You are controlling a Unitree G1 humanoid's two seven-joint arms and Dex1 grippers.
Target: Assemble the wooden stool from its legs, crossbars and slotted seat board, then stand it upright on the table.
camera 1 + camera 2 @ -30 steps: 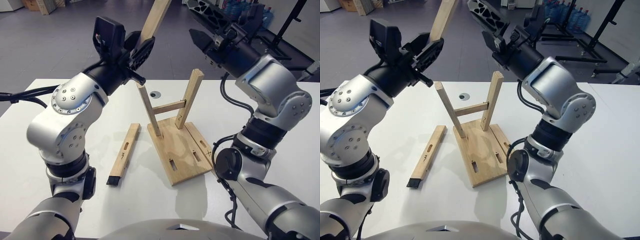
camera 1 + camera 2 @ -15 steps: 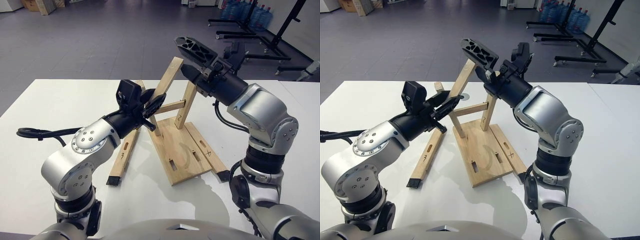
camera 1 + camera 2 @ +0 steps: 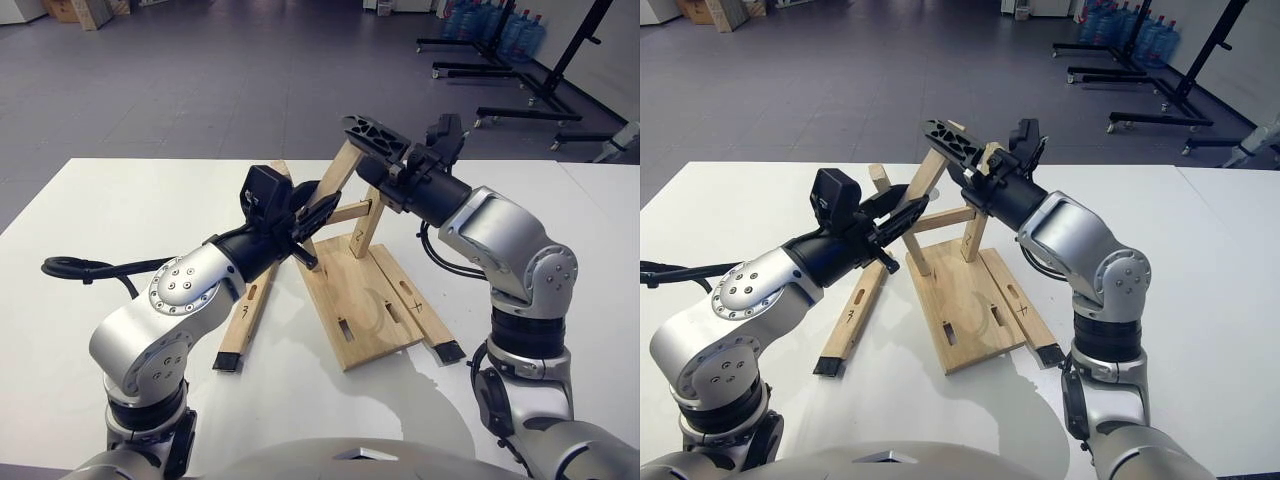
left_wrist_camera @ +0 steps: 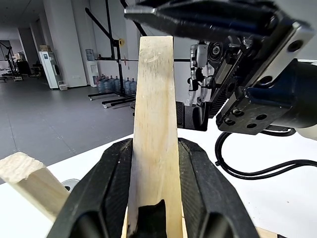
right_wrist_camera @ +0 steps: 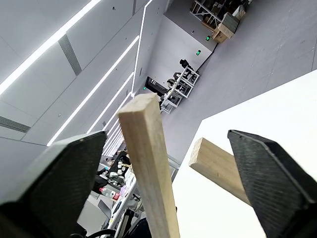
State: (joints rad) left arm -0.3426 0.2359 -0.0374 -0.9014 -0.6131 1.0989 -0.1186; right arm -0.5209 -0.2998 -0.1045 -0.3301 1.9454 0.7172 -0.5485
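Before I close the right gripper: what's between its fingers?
The top end of the wooden leg that the left gripper holds sits between the open fingers of the right gripper, as the right wrist view shows.

Silver screw-studded arm shells (image 3: 185, 295), black joints (image 3: 148, 400), cables (image 3: 90, 268).

Pencilled mark, perhaps 3, on loose leg (image 3: 243, 312) below jaws of left gripper (image 3: 318, 200). Pencilled 2 on upright leg (image 3: 365, 225) under jaws of right gripper (image 3: 358, 148).

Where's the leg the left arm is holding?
The leg is above mid-table in the eye views, clamped in the left end effector, top inside the open right end effector.
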